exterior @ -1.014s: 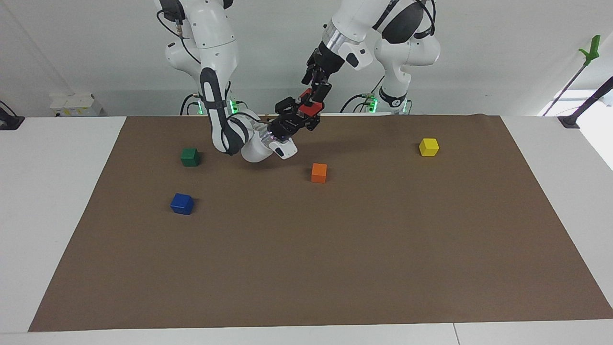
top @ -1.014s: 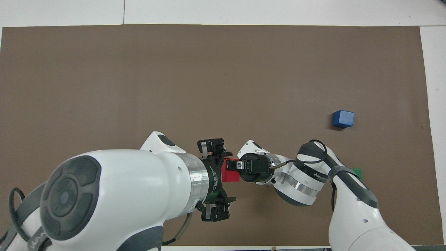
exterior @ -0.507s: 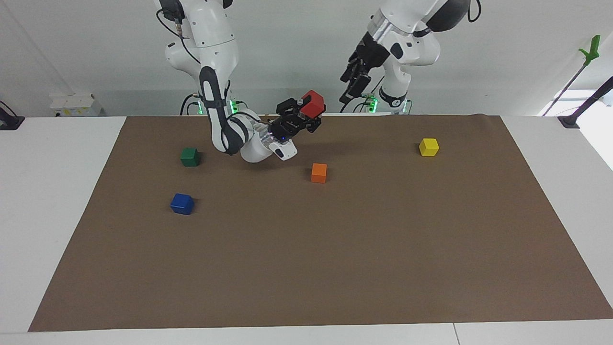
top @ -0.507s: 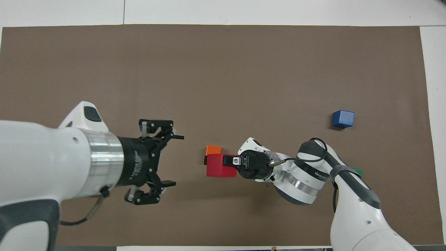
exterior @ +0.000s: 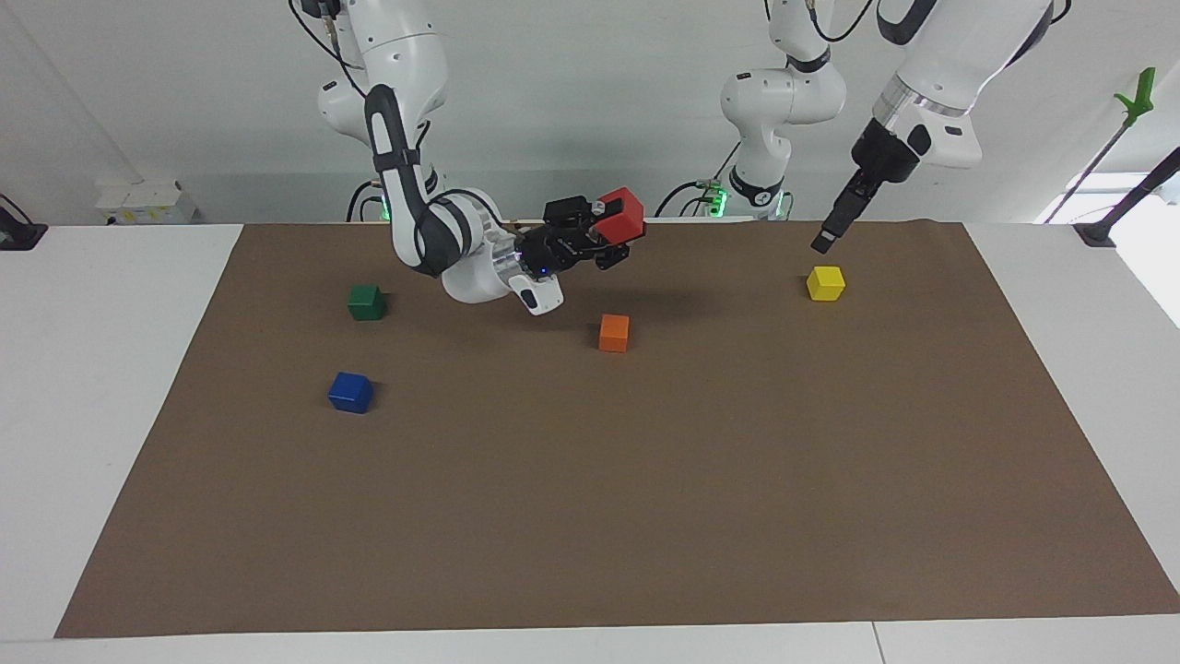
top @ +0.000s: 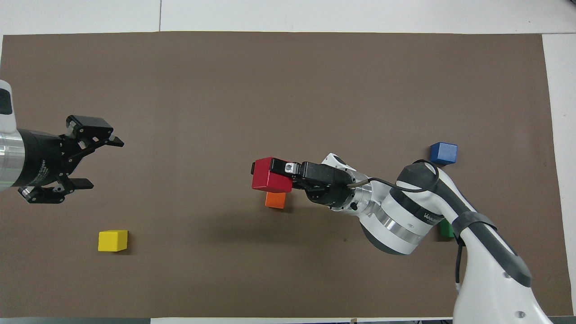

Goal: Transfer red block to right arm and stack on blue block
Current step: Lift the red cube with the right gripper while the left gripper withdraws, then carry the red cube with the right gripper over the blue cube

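White tabletop (exterior: 111, 415) w/ a big brown mat (exterior: 645, 480) covering most of it, plain pale wall at the robots' end. Right arm (exterior: 406, 138) reaches over the mat's robot-side middle, forearm near level; its end effector (exterior: 613, 231) is clenched on the red block (exterior: 619, 214), which is up in the air, tilted, over the orange block (exterior: 614, 332) or just robot-side of it. In the overhead view the red block (top: 269, 174) overlaps the orange block's (top: 276, 200) edge. Left arm (exterior: 931, 55) is raised toward its own end of the tabletop; left end effector (top: 92, 164) released, fingers spread wide, nothing in them, hanging over the mat near the yellow block (exterior: 825, 282), not touching it. Blue block (exterior: 350, 392) sits on the mat toward the right arm's end, well apart from the red block, nothing on top. Green block (exterior: 366, 302) nearer the robots than the blue one, same end. All four resting cubes are flat on the mat, none touching each other
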Controlling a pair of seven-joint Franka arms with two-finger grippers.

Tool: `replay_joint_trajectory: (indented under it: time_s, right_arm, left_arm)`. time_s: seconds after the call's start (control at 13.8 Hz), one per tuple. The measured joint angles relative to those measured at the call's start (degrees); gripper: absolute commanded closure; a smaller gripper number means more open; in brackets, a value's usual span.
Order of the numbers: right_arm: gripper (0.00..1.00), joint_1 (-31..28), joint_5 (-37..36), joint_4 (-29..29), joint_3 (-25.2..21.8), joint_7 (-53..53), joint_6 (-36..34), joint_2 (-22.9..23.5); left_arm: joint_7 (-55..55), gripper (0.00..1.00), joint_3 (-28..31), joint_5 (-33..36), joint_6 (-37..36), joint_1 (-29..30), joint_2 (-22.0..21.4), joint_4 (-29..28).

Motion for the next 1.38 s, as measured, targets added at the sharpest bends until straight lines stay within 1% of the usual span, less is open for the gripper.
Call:
replay_joint_trajectory:
  time_s: [0.07,0.14,0.29,0.43,0.51,0.58,0.65,0.72,0.94,1.09,1.38]
  right_arm:
    - [1.00,-0.25,-1.67,1.37,-0.01,2.48,4.95,-1.79]
    - [1.00,-0.57,-3.23,2.75,-0.01,5.25,9.57,-3.68]
    - [1.00,-0.88,-5.93,5.12,-0.09,9.61,17.25,-6.58]
    - [1.00,-0.87,-11.19,7.47,-0.07,13.15,25.01,-8.09]
    - [1.00,-0.79,-14.52,8.94,-0.04,15.45,29.01,-8.45]
    - [1.00,-0.68,-17.58,10.41,0.02,17.75,32.41,-8.59]
    - [1.00,-0.55,-20.75,11.84,0.10,20.14,35.23,-8.59]
    - [1.00,-0.52,-24.24,12.83,0.19,22.48,36.96,-8.59]
    - [1.00,-0.52,-38.67,14.25,0.29,31.02,41.43,-8.57]
    - [1.00,-0.62,-50.61,15.03,0.22,38.28,42.80,-8.57]
    - [1.00,-1.75,-79.54,17.30,-0.19,54.77,42.44,-8.58]
  left_arm:
    - [3.66,0.00,0.01,2.49,-0.62,0.03,1.68,1.32]
    - [7.58,0.00,0.04,4.40,-2.18,0.38,3.59,3.86]
    - [16.89,0.00,0.09,6.46,-7.81,2.77,7.46,11.34]
    - [24.69,0.00,0.19,9.67,-14.51,4.67,11.38,19.38]
    - [26.72,0.00,0.15,10.58,-17.26,4.90,13.22,22.62]
    - [27.70,0.00,0.03,10.84,-19.08,4.90,14.48,24.67]
    - [28.01,0.00,-0.16,10.85,-20.21,4.85,14.96,25.18]
    - [28.09,0.00,-0.15,10.85,-20.91,4.63,14.82,24.27]
    - [28.30,0.00,0.64,10.88,-20.84,1.61,12.85,19.03]
    - [28.79,0.00,1.65,11.13,-20.73,0.37,11.97,17.53]
    - [35.99,0.00,3.86,11.15,-19.80,0.35,12.37,18.30]
